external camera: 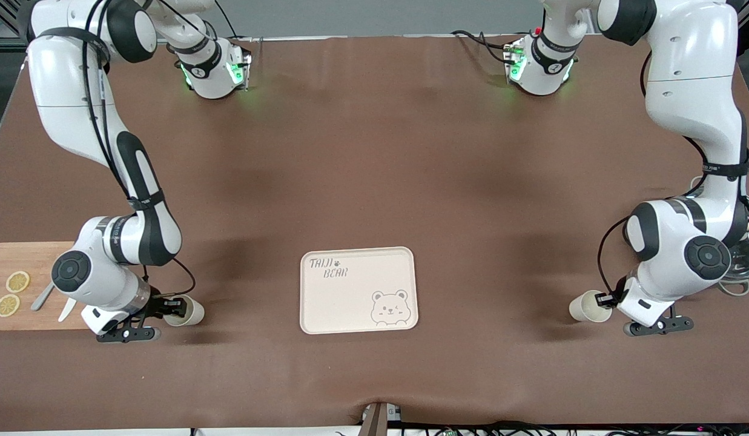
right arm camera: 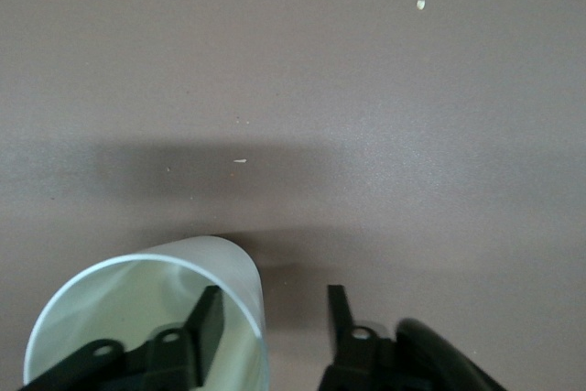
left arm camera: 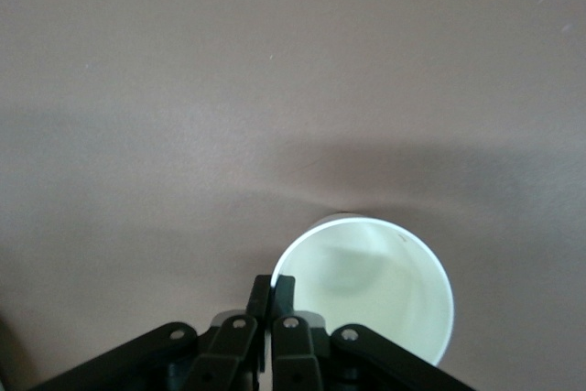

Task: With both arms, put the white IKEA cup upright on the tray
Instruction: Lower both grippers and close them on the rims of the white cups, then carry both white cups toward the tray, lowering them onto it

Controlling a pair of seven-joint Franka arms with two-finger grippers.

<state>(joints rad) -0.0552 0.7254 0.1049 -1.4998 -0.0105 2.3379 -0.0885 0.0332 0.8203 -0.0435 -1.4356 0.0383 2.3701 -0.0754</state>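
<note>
White cups gripped at both ends, tray still bare.

The left pincer (left arm camera: 273,304) is pressed together on the rim of a cup (left arm camera: 371,286) at the left arm's end of the tabletop (external camera: 374,181); the right pincer (right arm camera: 270,322) stands spread, one finger inside the other cup (right arm camera: 156,313), beside the cutting board (external camera: 29,266). The tray (external camera: 326,303) lies between them, well apart from both, so lifting, carrying and upright placing remain.

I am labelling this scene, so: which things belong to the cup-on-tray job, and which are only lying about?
Job: tray; white cup, left tool shut on its rim; second white cup, right tool open astride its wall.
Lying about: cutting board; lemon slices; utensils on the board.
</note>
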